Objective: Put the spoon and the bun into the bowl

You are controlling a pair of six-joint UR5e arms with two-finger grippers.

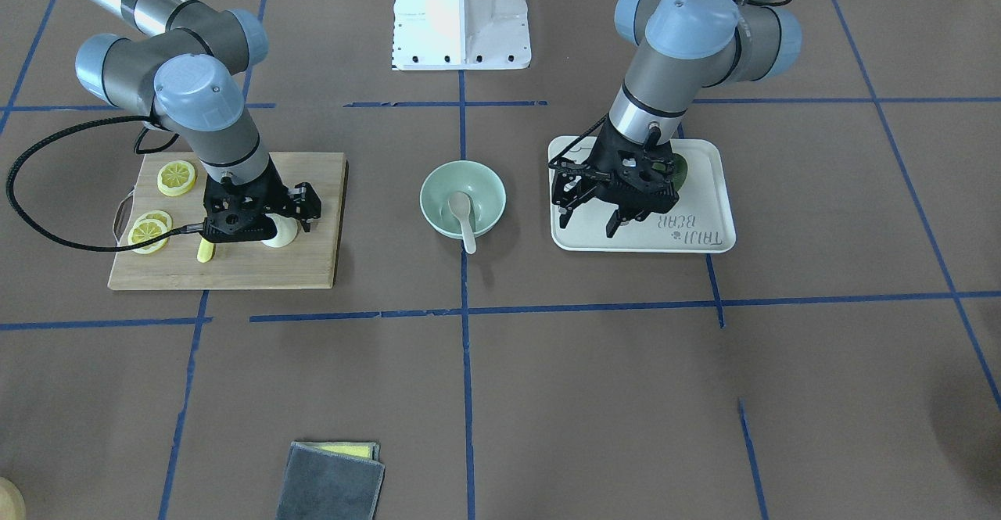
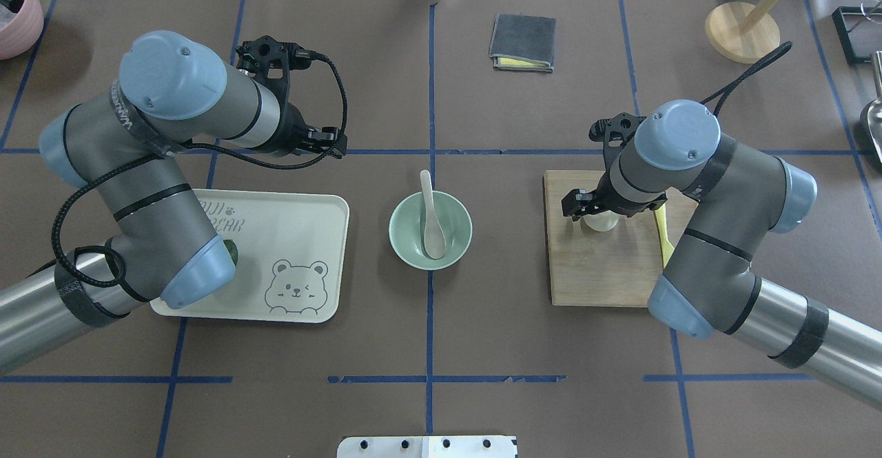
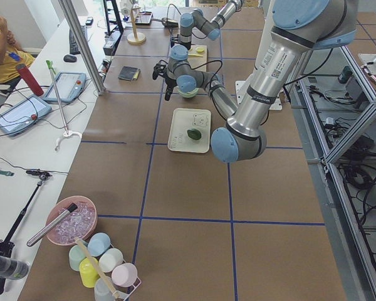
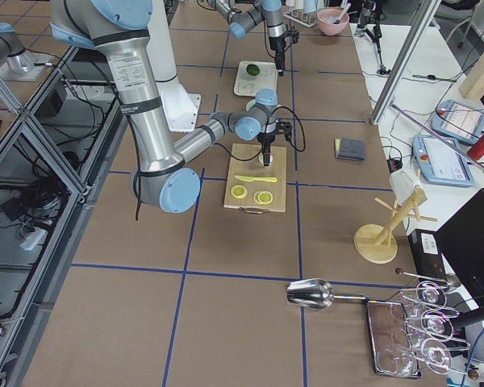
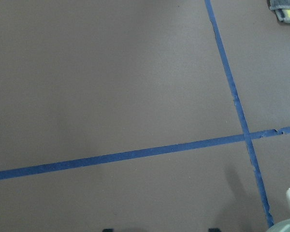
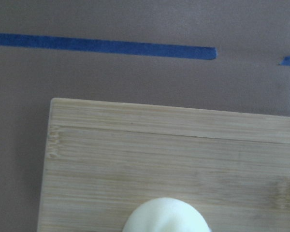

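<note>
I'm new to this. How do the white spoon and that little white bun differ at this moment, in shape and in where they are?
The spoon is long, with a handle and a scoop; the bun is a small round lump. The spoon lies in the green bowl, its handle leaning out over the rim; the bun sits on the wooden board, outside the bowl. Both are pale off-white.

Bright even light, soft shadows; white base (image 1: 461, 12) glaring; bun (image 6: 166, 216) close-up perhaps soft
</note>
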